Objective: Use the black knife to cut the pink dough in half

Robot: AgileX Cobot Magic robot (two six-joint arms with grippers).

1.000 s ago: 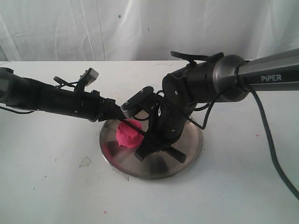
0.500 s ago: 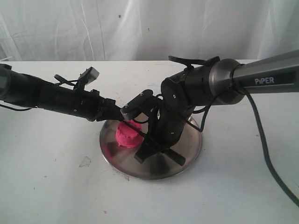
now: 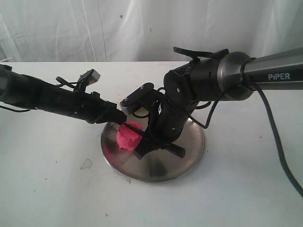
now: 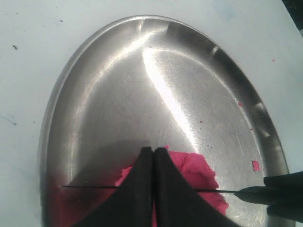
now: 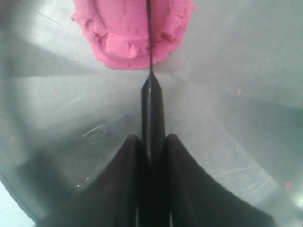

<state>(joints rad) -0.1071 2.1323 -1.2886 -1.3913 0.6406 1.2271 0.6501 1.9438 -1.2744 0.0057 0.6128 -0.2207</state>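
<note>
The pink dough (image 3: 126,137) is a round lump on the left part of the steel plate (image 3: 191,146). My right gripper (image 5: 152,142) is shut on the handle of the black knife (image 5: 152,101). The thin blade runs straight across the pink dough (image 5: 120,33) and out past it. In the exterior view my right gripper (image 3: 154,143) is low over the plate, just right of the dough. My left gripper (image 4: 154,150) is shut, with nothing between its fingers. Its tips sit over the pink dough (image 4: 196,169) and above the knife (image 4: 255,193), whose blade crosses beneath them.
Small pink crumbs (image 4: 255,165) lie on the plate near its rim, and a few more (image 3: 105,215) dot the white table. A white curtain (image 3: 142,28) hangs behind the table. Both black arms crowd the plate's left and middle.
My right gripper with the knife has shifted slightly left toward the dough, and the dough has been nudged a little left. My left arm has barely moved.
</note>
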